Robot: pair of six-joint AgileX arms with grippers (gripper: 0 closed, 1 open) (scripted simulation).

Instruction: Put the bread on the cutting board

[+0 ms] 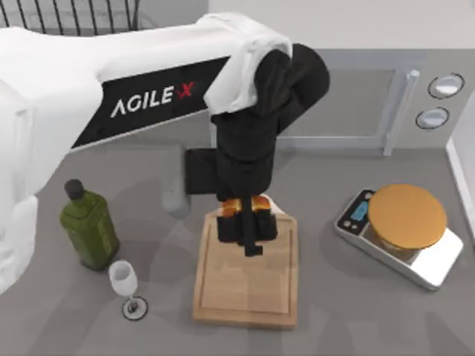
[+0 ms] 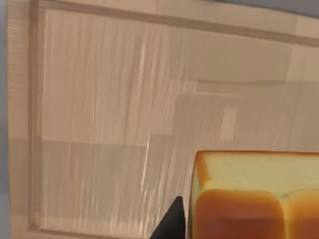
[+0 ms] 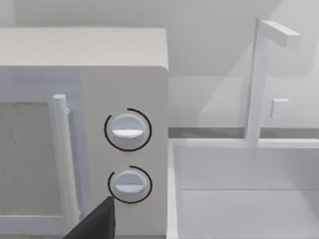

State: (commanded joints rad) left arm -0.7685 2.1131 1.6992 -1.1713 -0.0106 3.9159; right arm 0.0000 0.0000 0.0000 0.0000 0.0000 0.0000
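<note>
Left claw (image 1: 247,215) clasping bread (image 2: 254,196) over cutting board (image 1: 245,293)

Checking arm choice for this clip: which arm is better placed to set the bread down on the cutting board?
Left. The left gripper holds the bread over the far end of the cutting board. The right arm is parked facing the microwave.

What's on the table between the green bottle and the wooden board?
A wine glass stands between the bottle and the board, close beside the bottle, as the top view shows.
</note>
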